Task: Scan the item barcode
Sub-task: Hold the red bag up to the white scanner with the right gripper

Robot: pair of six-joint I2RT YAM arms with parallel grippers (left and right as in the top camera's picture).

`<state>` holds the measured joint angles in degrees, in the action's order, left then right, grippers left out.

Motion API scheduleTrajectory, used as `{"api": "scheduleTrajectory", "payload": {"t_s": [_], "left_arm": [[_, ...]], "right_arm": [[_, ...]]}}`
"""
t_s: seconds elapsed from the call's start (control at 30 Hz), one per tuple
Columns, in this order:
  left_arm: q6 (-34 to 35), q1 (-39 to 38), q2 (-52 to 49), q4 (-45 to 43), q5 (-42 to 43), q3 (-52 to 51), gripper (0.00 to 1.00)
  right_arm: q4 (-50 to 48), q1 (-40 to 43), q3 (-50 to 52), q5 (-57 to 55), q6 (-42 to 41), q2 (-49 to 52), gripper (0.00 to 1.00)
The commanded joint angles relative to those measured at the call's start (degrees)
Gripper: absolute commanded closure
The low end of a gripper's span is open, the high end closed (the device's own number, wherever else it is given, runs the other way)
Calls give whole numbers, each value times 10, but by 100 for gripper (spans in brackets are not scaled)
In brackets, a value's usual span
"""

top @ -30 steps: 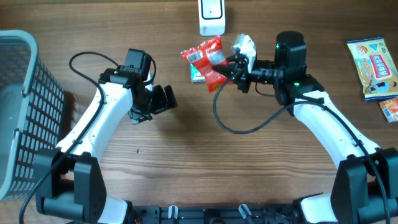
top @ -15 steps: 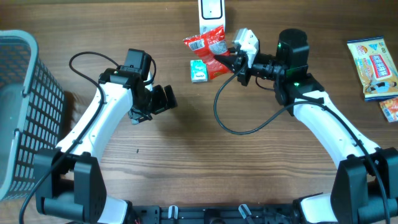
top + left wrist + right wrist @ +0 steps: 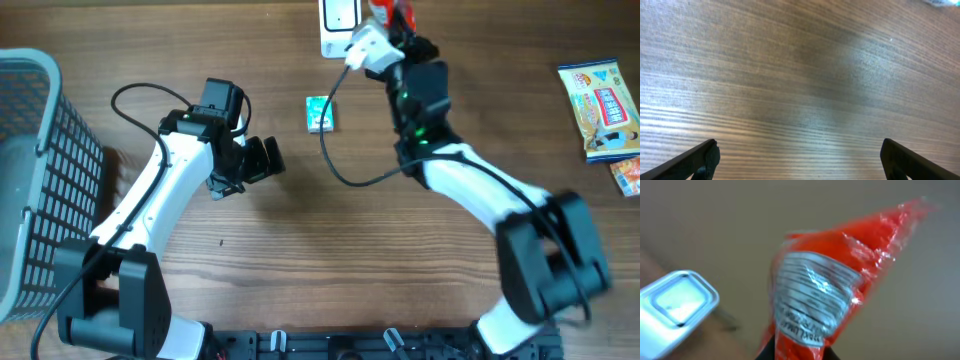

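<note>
Red crinkly plastic snack packet (image 3: 820, 295), white printed label towards the wrist camera, held up just beside the white boxy scanner (image 3: 675, 305) at the table's far side; judged light, soft and slick, apt to fold or twist, so best pinched at a flat sealed end clear of the label. Right gripper (image 3: 388, 22) clamped on the packet's narrowed end; left gripper (image 3: 802, 162) spread wide and empty over the brown wooden table (image 3: 800, 75), apart from a small green carton (image 3: 320, 113)

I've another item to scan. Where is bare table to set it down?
Bare wood: the middle, between the left gripper and the right arm, below the green box; also between the right arm and the yellow packet. Crowded: top centre, around the scanner and red packet.
</note>
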<state>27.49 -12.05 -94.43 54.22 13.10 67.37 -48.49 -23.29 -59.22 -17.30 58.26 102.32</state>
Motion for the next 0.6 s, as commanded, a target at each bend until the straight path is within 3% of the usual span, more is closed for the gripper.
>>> {"api": "scheduleTrajectory", "payload": {"t_s": [0.0, 0.13, 0.23, 0.37, 0.57], "left_arm": [[3, 0, 6, 0, -8, 7, 0], [3, 0, 6, 0, -8, 7, 0], [3, 0, 6, 0, -8, 7, 0], [3, 0, 6, 0, -8, 7, 0], [3, 0, 6, 0, -8, 7, 0]], "right_arm": [[-120, -2, -33, -6, 216, 105, 96], [-113, -3, -119, 34, 228, 169, 96], [-39, -3, -197, 101, 228, 203, 96], [-17, 5, -293, 158, 267, 272, 96], [23, 16, -334, 199, 301, 342, 96]]}}
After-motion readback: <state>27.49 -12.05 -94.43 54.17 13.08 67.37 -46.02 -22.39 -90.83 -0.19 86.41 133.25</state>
